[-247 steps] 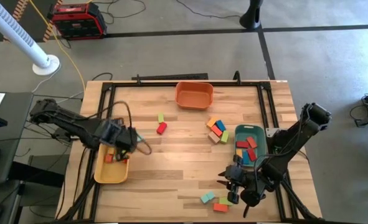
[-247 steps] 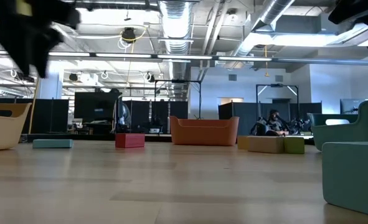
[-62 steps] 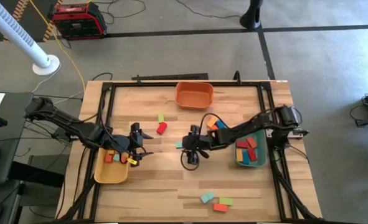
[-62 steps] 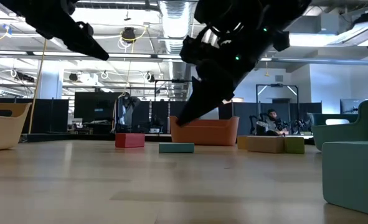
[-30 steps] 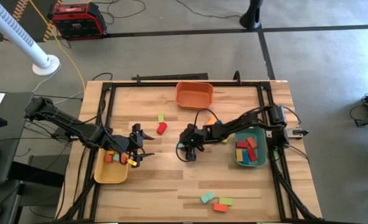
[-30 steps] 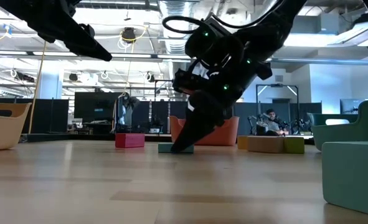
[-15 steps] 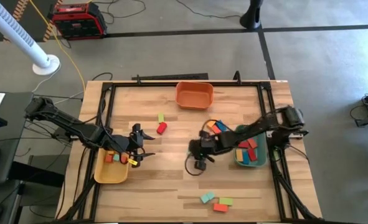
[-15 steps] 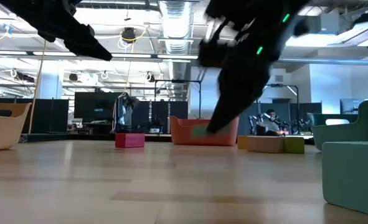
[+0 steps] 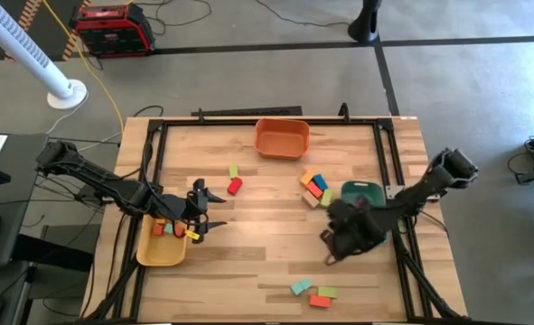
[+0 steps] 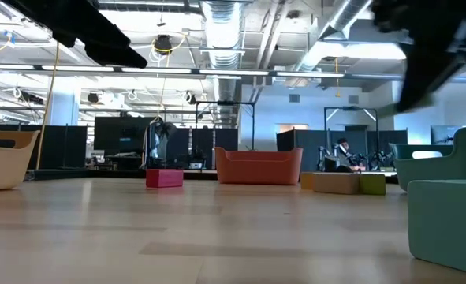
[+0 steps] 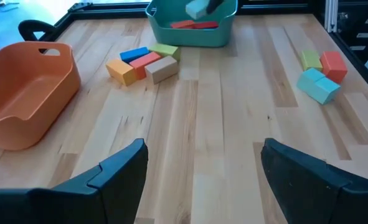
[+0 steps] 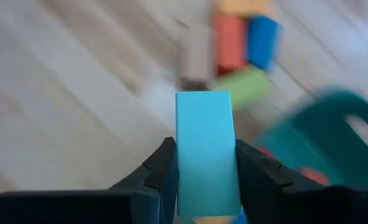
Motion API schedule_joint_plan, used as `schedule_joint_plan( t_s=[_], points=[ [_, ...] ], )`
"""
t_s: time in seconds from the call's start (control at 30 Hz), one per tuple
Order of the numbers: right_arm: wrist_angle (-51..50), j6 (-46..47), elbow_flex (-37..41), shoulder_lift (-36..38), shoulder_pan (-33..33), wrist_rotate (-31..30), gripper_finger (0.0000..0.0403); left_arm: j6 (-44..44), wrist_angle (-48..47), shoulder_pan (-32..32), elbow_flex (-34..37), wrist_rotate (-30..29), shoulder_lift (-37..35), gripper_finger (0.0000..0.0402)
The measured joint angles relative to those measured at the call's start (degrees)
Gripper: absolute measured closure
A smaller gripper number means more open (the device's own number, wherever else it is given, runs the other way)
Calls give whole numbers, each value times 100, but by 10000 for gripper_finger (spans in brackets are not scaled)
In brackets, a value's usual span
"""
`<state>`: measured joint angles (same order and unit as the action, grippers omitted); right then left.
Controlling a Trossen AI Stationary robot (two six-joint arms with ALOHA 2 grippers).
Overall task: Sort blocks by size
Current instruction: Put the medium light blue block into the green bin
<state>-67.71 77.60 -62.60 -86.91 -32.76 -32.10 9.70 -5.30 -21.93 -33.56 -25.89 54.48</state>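
My right gripper [image 12: 205, 149] is shut on a light blue block [image 12: 205, 134] above the table, beside the teal tray [image 9: 364, 191]. The left wrist view shows that block [image 11: 198, 8] above the tray [image 11: 193, 28]. A cluster of blocks [image 9: 313, 188] lies just left of the tray. A red block [image 9: 235, 185] and a small green block [image 9: 233, 170] lie mid-table, and three more blocks [image 9: 312, 292] near the front edge. My left gripper [image 9: 205, 209] waits open by the yellow tray [image 9: 161, 244], which holds some blocks. My right gripper pinches the light blue block between its two fingers, one on each long side [image 12: 182, 165]. The fingers come at it from above, slanting down. The block is lifted clear of the table and points out past the fingertips.
An orange tray [image 9: 282, 137] stands at the far edge's middle. A black frame [image 9: 158, 135] runs around the table. Bare wood lies between the two arms [image 9: 257, 244].
My right gripper has lifted the light blue block off the middle of the table and carried it up and toward the right edge, to the teal tray, rolling its wrist on the way. The block is now clear of the table.
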Motion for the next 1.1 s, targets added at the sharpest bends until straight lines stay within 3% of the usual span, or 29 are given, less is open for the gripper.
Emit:
schedule_joint_plan(
  t_s=[0.2,0.43,0.6,0.8,1.1],
  points=[
    [-995,1941,207,-7,-670,193,250,4,7,0,0,0,0,104],
    [-1186,3151,687,-7,-1146,833,247,32,11,0,0,0,0,104],
    [-1026,3484,1034,-7,-1276,1111,232,63,19,0,0,0,0,104],
    [-921,3496,1120,-7,-1302,1117,242,87,73,0,0,0,0,104],
    [-920,3449,1120,-7,-1300,1117,223,39,214,0,-1,0,0,104]
  ],
)
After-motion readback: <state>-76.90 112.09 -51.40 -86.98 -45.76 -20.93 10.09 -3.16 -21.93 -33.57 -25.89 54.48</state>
